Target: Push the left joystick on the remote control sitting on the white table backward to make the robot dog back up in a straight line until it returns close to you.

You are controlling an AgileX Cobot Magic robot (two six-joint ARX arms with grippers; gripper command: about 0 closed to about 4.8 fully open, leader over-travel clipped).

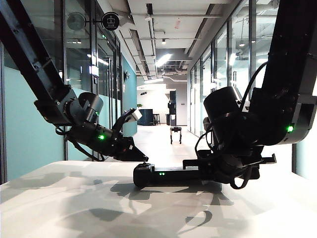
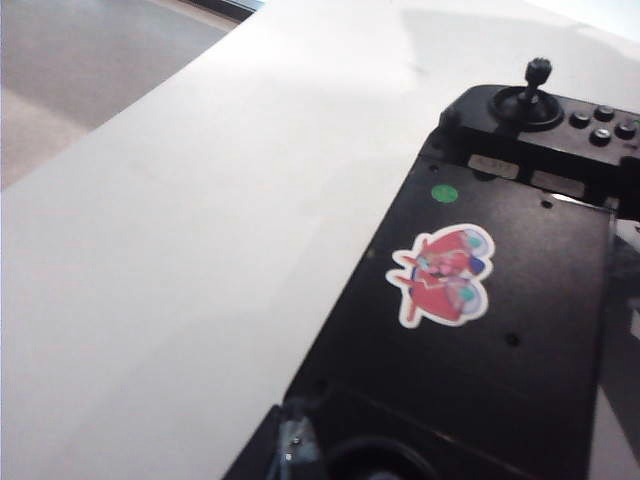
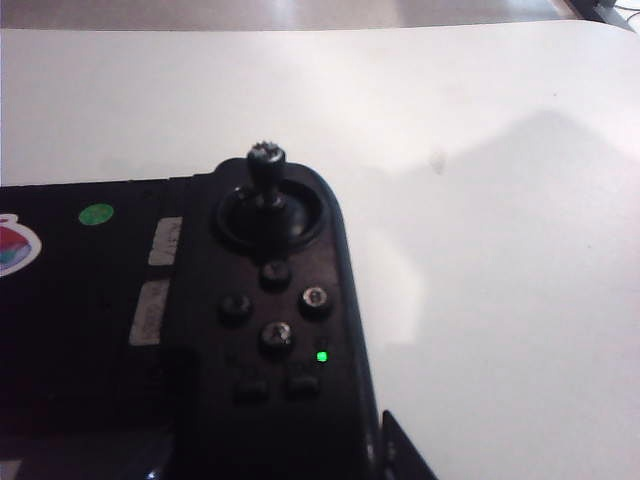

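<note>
Exterior view: the left joystick [image 1: 145,163] sticks up from the near end of the remote control [image 1: 168,174], right at the tip of the left claw [image 1: 140,155], whose opening I cannot tell. The right claw [image 1: 223,166] sits over the controller's far end, apparently clamping it, though its grip stays unclear. Beneath both claws spreads the white tabletop [image 1: 74,198]. Far beyond them, down the corridor, stands the robot dog [image 1: 176,133].

Some button letters on the remote control [image 2: 470,400] can be read.
</note>
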